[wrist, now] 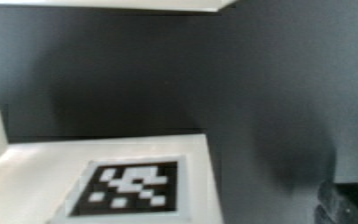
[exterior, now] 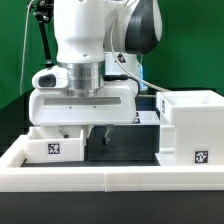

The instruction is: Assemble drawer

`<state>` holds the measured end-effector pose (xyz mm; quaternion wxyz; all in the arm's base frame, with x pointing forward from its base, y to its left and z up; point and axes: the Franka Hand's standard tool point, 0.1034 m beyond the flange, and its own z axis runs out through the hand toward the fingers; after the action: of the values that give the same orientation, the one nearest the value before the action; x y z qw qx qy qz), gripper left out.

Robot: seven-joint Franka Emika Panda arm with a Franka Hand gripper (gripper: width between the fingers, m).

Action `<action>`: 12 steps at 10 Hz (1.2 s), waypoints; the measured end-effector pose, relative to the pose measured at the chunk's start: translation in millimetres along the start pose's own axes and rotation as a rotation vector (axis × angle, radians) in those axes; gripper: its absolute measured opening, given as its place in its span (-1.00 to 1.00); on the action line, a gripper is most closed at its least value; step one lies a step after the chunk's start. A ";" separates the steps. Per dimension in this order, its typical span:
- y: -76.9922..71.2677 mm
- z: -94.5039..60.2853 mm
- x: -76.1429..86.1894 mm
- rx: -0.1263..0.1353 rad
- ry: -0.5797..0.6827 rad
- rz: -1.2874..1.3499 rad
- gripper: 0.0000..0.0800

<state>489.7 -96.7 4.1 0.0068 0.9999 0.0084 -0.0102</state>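
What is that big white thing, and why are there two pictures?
The big white thing is a robot arm. At its lower end sits a gripper, two small fingers for grabbing things. One picture comes from a camera standing off the arm. The other comes from a camera on the arm's wrist, looking down close. On the black table stand a tall white box, on the exterior view's right, and a small white tray, on its left. Both are pieces for a drawer. The black-and-white squares are tags stuck on the pieces. The fingers are open and not holding anything.
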 end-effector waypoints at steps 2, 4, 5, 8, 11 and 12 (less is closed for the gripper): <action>0.2 -0.2 0.6 -0.003 0.008 -0.004 0.55; 0.3 -0.2 0.7 -0.003 0.008 -0.004 0.07; 0.3 -0.2 0.7 -0.003 0.008 -0.004 -0.37; 0.3 -0.2 0.7 -0.003 0.008 -0.004 -0.90; 0.3 -0.2 0.7 -0.003 0.008 -0.004 -0.90; 0.3 -0.2 0.7 -0.003 0.008 -0.004 -0.90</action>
<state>490.4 -97.0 4.3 0.0084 0.9999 0.0103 -0.0064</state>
